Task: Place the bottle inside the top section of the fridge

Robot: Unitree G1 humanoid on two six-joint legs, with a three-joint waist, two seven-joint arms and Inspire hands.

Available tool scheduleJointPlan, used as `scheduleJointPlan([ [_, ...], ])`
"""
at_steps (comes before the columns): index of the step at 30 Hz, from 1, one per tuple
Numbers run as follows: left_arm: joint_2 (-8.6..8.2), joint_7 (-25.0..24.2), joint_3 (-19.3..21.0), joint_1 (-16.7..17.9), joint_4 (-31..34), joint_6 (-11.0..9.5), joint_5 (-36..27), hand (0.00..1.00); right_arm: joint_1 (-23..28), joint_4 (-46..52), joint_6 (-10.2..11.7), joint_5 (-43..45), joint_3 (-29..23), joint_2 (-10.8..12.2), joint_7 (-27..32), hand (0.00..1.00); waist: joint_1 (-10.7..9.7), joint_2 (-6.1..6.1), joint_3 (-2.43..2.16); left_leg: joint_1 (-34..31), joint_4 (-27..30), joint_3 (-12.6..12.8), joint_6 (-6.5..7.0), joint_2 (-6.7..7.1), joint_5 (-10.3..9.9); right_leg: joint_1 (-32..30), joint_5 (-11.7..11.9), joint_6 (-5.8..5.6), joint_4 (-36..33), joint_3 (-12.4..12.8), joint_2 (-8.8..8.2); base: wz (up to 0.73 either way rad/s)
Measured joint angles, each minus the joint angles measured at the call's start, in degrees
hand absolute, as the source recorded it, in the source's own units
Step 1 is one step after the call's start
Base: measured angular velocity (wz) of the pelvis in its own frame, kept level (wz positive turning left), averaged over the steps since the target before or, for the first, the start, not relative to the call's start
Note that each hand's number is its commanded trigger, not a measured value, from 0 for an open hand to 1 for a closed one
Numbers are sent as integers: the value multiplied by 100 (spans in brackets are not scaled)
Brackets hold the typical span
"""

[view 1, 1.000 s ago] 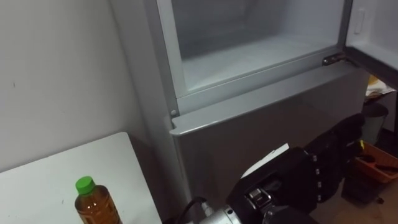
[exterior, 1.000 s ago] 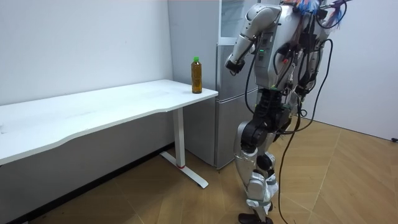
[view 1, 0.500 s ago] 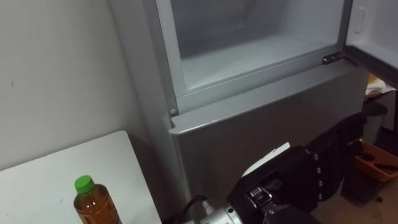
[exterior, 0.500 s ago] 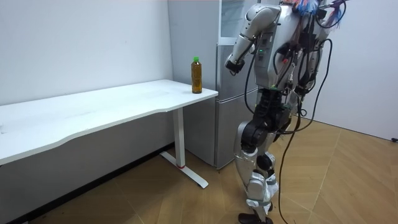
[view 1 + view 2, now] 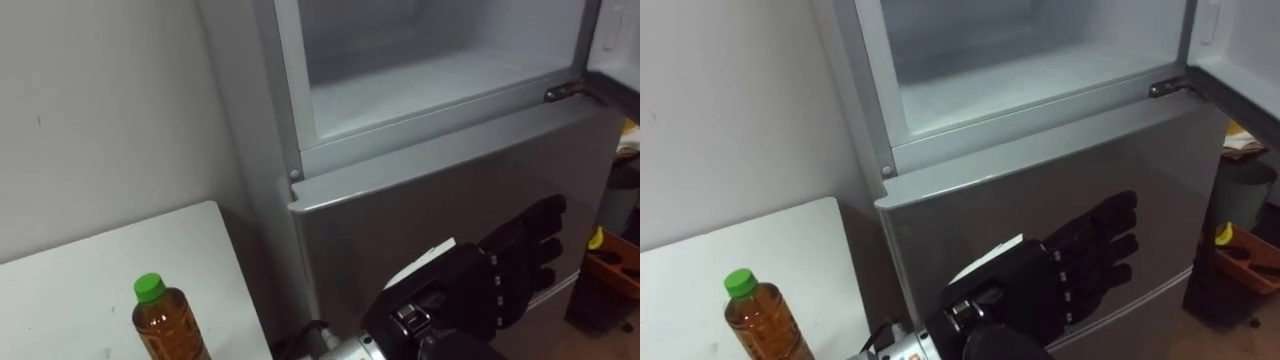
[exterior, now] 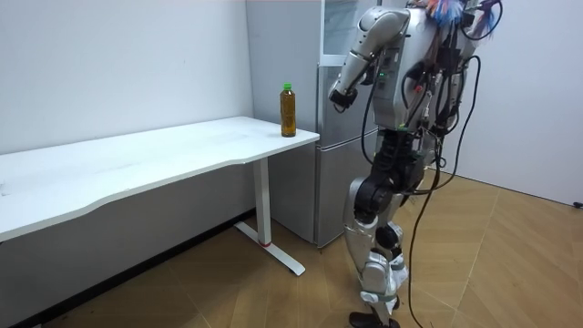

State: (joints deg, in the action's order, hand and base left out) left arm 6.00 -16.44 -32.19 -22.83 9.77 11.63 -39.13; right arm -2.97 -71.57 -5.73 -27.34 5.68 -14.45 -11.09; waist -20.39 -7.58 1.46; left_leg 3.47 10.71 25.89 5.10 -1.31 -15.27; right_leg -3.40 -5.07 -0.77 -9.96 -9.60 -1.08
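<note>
Amber liquid under a green cap: the bottle point(image 5: 163, 325) stands upright at the corner of the white tabletop point(image 5: 80, 280), just beside the grey fridge point(image 6: 332, 182), whose upper compartment point(image 5: 430, 70) is open (pale inside). The robot stands facing the fridge. Its black left hand point(image 5: 475, 285) is raised before the lower door point(image 5: 400, 200), fingers stretched out straight, holding nothing, apart from the bottle.

the left robot hand point(image 5: 482, 288) hovers fingers straight before the fridge point(image 5: 420, 195), bottle point(image 5: 166, 326) on table point(image 5: 80, 280).
</note>
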Motion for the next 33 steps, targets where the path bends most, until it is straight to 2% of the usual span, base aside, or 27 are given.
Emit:
scheduleJointPlan([
  [2,28,-5,2,3,-5,-12,60,0,1,-2,20,-3,-12,33,61,0,56,25,14,-13,5,-115,0,4,0,24,-27,6,-18,-30,-9,18],
  [6,55,-43,7,7,-3,-63,61,0,3,6,110,-81,-3,124,92,0,137,55,7,-20,54,-244,-3,25,2,28,-131,5,-126,-177,-68,20],
  [9,90,-55,8,16,-4,-69,64,0,12,48,119,-202,51,160,91,0,307,88,-13,-32,70,-286,-8,29,5,48,-163,2,-181,-225,-84,8],
  [12,157,-49,21,54,-3,-70,188,0,2,56,138,-253,180,186,89,0,381,133,-35,-69,114,-321,-9,27,8,68,-163,3,-184,-294,-99,7],
  [15,201,-49,66,360,15,-75,409,0,27,59,143,-335,214,224,82,0,549,193,-63,-35,115,-319,-12,27,10,103,-164,3,-174,-304,-98,0],
  [19,399,-63,69,791,19,-74,516,0,37,136,150,-375,237,263,23,0,692,285,-104,-39,129,-359,-12,27,11,140,-177,4,-170,-378,-123,11],
  [23,589,-160,75,940,18,-75,643,0,93,253,222,-373,280,296,20,0,795,336,-106,-41,188,-508,-7,35,8,197,-204,1,-163,-551,-167,22],
  [27,622,-262,76,1109,-53,-147,1054,0,106,249,245,-263,333,309,48,0,835,343,-103,-9,173,-588,-8,35,10,277,-211,11,-159,-657,-178,15],
  [29,627,-309,60,1437,-284,-236,1275,0,119,253,269,-181,445,308,80,0,842,357,-94,7,155,-603,-16,33,15,365,-215,18,-177,-714,-179,4],
  [33,649,-337,61,1970,-813,-243,1581,0,216,268,323,-194,450,339,183,0,881,415,-90,25,156,-607,-27,25,24,378,-219,24,-175,-756,-179,0],
])
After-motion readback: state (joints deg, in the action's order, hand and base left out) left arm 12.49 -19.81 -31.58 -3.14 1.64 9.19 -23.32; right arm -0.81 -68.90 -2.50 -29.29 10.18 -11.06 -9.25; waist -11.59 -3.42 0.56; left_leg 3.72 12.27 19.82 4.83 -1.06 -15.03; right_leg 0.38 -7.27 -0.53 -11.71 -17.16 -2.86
